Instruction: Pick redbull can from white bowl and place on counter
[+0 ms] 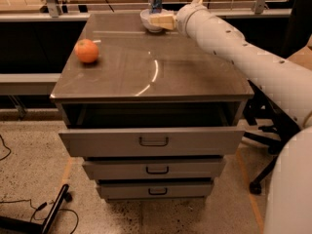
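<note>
Camera view looks down on the counter point(146, 67), the glossy grey-brown top of a grey cabinet. The white bowl point(149, 22) sits at the counter's far edge, and everything else is placed from it. The redbull can point(155, 2) stands upright inside the bowl, its blue-and-silver body rising well above the bowl's rim.

The gripper point(161, 21) is a tan piece at the end of the white arm point(234, 45). It sits level with the bowl and overlaps the bowl's right side in the picture, below the top of the can. It is fully open and has hold of nothing; I cannot tell whether it touches the bowl. From the bowl the arm runs off toward the lower right of the picture.

An orange point(87, 50) lies well apart from the bowl, to its left in the picture and nearer the camera. Below and nearer than the bowl, the top drawer point(152, 141) stands pulled out from the cabinet front.
</note>
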Robot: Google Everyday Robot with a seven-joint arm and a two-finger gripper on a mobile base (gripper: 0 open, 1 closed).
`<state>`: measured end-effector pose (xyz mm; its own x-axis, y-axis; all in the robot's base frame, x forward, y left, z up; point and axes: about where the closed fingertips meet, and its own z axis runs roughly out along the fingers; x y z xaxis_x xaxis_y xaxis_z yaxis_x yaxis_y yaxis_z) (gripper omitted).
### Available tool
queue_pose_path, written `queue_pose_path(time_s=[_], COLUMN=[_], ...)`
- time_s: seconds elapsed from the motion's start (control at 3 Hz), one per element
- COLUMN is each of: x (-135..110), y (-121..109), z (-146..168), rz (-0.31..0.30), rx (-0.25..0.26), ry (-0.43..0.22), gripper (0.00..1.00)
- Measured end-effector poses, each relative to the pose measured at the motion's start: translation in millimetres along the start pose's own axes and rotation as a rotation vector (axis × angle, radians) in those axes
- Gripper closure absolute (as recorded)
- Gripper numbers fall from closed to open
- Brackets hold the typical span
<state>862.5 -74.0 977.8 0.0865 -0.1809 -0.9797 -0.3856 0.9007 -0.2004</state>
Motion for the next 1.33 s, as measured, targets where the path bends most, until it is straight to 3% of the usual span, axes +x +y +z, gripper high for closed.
queue_pose_path(time_s=[0.33, 0.67, 1.33], x=[1.8, -11.2, -5.3], y=[-5.3, -15.1, -9.2], z=[40.2, 69.2, 86.0], rz=[-0.01, -0.047, -0.035], rx=[-0.012, -0.026, -0.031], ry=[-0.008, 0.006, 0.03], gripper=[0.0, 0.0, 0.0])
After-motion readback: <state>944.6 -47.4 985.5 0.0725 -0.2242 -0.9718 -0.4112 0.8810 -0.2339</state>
